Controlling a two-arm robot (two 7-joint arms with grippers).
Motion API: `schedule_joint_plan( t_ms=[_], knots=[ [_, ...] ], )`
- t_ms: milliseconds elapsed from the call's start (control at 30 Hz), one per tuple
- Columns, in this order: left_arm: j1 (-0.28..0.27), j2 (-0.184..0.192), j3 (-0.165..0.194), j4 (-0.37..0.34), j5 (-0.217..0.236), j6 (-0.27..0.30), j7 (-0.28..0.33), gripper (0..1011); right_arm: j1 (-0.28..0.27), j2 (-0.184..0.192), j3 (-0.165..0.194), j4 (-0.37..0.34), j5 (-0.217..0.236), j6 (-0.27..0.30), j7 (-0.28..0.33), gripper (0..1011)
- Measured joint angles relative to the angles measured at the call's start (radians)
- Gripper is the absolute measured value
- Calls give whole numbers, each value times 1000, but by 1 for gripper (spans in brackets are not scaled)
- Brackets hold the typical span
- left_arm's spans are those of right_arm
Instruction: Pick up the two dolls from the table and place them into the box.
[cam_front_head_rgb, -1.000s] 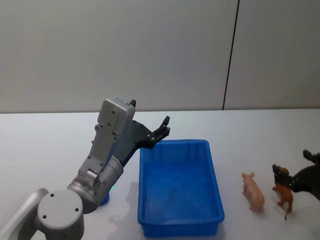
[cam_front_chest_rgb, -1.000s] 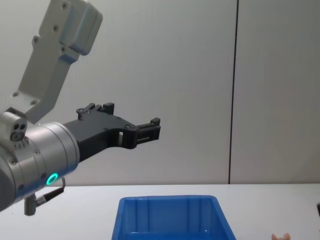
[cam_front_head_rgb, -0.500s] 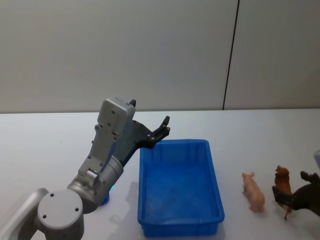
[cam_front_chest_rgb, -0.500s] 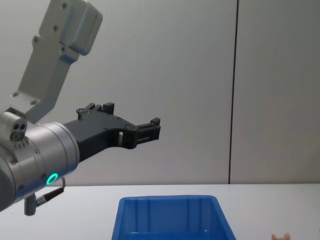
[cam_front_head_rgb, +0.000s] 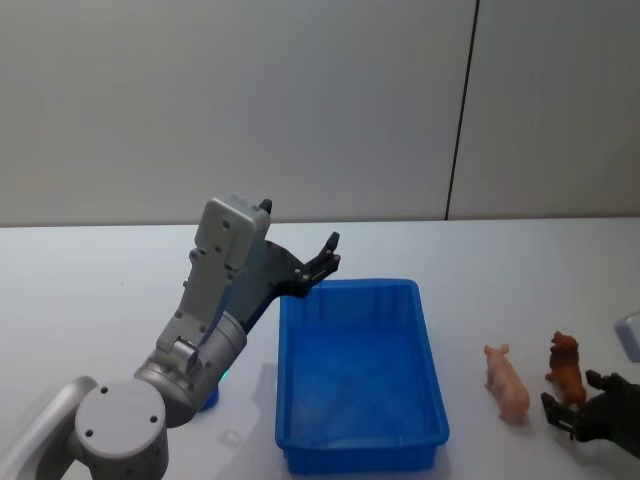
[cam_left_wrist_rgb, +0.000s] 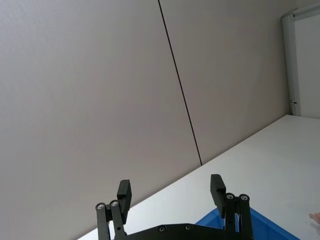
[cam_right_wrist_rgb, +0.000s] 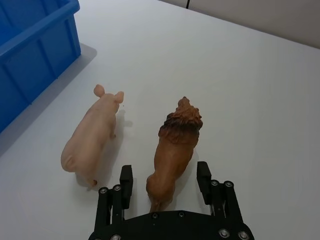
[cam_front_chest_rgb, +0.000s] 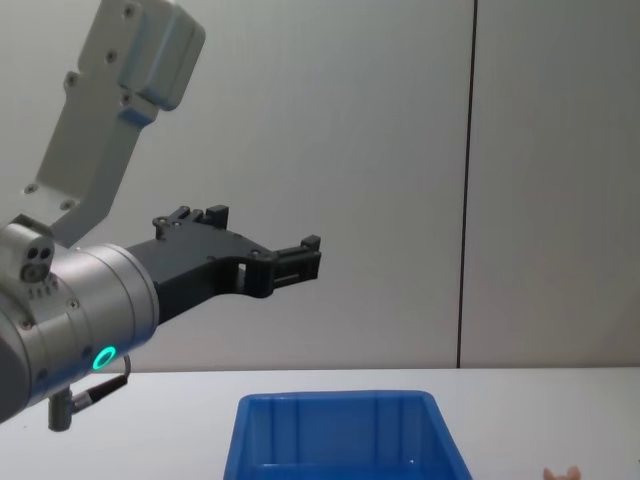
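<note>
We see both toy animals standing on the white table (cam_front_head_rgb: 100, 290), to the right of the blue box (cam_front_head_rgb: 432, 370) and outside it. The pink pig (cam_front_head_rgb: 507, 383) is nearer the box. The brown lion (cam_front_head_rgb: 566, 370), dark-maned, stands just beside it and parallel, both heads pointing away from the robot.

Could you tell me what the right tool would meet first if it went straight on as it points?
Most likely the brown lion figure: its hind end sits in line between the fingers of the open right tool. The pink pig stands beside that line.
</note>
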Motion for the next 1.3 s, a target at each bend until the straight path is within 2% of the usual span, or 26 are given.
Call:
schedule_joint_plan(
  t_ms=[33,100,167,367,400,433,500,533,767,1000,1300],
  knots=[
    [0,0,0,0,0,0,0,1001,-1,0,0,0,2,1,-1,795],
    [0,0,0,0,0,0,0,1001,-4,-1,0,-3,8,4,-6,705],
    [0,0,0,0,0,0,0,1001,-7,-1,0,-7,12,4,-10,674],
    [0,0,0,0,0,0,0,1001,-18,-1,3,-24,27,0,-28,474],
    [0,0,0,0,0,0,0,1001,-19,0,4,-27,29,-2,-30,474],
    [0,0,0,0,0,0,0,1001,-22,0,5,-32,32,-7,-36,405],
    [0,0,0,0,0,0,0,1001,-25,1,6,-37,36,-12,-40,362],
    [0,0,0,0,0,0,0,1001,-27,1,7,-42,38,-17,-45,307],
    [0,0,0,0,0,0,0,1001,-32,0,11,-60,49,-46,-62,283],
    [0,0,0,0,0,0,0,1001,-25,-9,11,-82,52,-101,-70,283],
    [0,0,0,0,0,0,0,1001,-2,-28,-3,-114,44,-158,-32,283]
  ],
)
